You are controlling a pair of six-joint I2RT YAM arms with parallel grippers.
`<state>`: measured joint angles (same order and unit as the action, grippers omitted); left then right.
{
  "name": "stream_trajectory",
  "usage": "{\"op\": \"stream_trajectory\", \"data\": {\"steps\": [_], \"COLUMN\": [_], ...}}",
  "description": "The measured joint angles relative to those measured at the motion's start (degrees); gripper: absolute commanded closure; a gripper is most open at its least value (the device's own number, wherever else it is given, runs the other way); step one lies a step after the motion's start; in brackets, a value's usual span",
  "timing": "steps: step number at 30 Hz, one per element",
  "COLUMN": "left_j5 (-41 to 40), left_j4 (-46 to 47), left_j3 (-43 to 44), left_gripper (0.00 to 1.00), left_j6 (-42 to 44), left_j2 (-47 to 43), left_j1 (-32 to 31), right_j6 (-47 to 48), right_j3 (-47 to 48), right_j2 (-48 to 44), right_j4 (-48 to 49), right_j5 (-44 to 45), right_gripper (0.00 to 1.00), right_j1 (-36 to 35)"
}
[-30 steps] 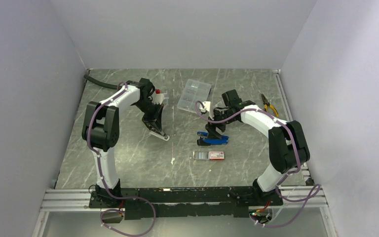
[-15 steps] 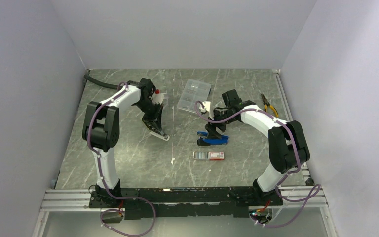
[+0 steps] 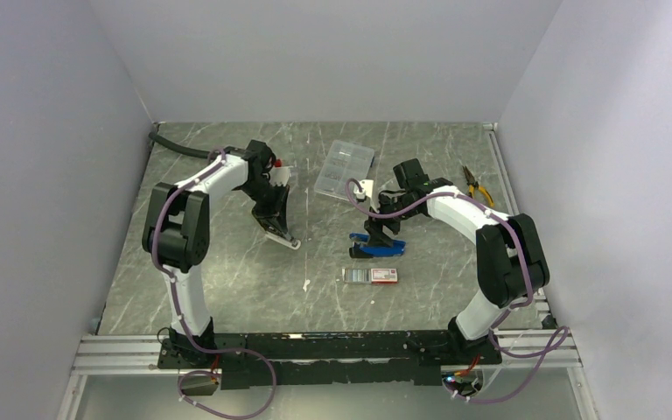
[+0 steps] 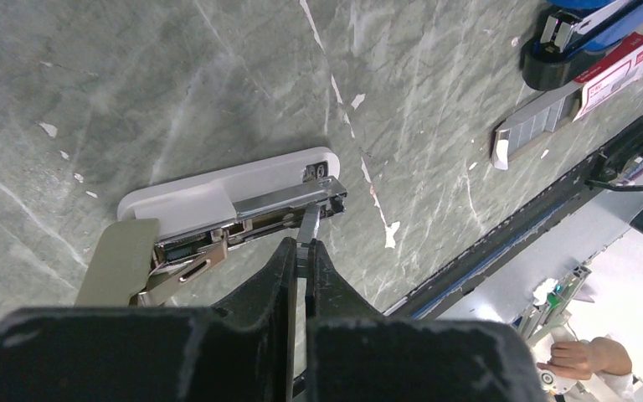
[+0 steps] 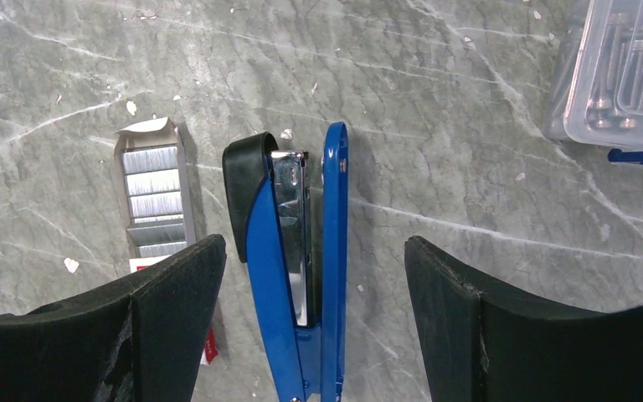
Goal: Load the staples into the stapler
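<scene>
Grey-green marbled tabletop point(image 3: 227, 280) carries two staplers. Left gripper point(image 4: 306, 247) is pinched tight on a thin silvery staple strip point(image 4: 309, 224), whose end touches the open magazine of the white stapler point(image 4: 209, 191). Right gripper point(image 5: 310, 247) hangs wide apart, holding nothing, straddling the opened blue stapler point(image 5: 268, 276). Just beside it lies the tray of staples point(image 5: 155, 193), sticking out of its red-ended box point(image 4: 615, 71).

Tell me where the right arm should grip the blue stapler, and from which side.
Grip the blue stapler across its middle, clear of the black cap, coming straight down from above. It seems to lie on its side, long and narrow, lid and base close together, so both flat faces offer themselves. The right gripper hovers over it, jaws open on either side.
</scene>
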<state>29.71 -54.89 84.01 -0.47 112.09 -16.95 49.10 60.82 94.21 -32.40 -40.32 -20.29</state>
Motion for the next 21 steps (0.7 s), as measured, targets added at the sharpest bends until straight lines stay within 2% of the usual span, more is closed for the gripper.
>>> {"op": "stream_trajectory", "data": {"steps": [21], "left_j5": [1.9], "left_j4": [6.4], "left_j3": [-7.6], "left_gripper": [0.97], "left_j6": [-4.1], "left_j2": [-8.8], "left_j1": [-0.3], "right_j6": [-2.4], "right_j3": [1.7], "right_j2": [0.0], "right_j4": [0.0], "right_j5": [1.1], "right_gripper": [0.18], "right_j1": [-0.5]}}
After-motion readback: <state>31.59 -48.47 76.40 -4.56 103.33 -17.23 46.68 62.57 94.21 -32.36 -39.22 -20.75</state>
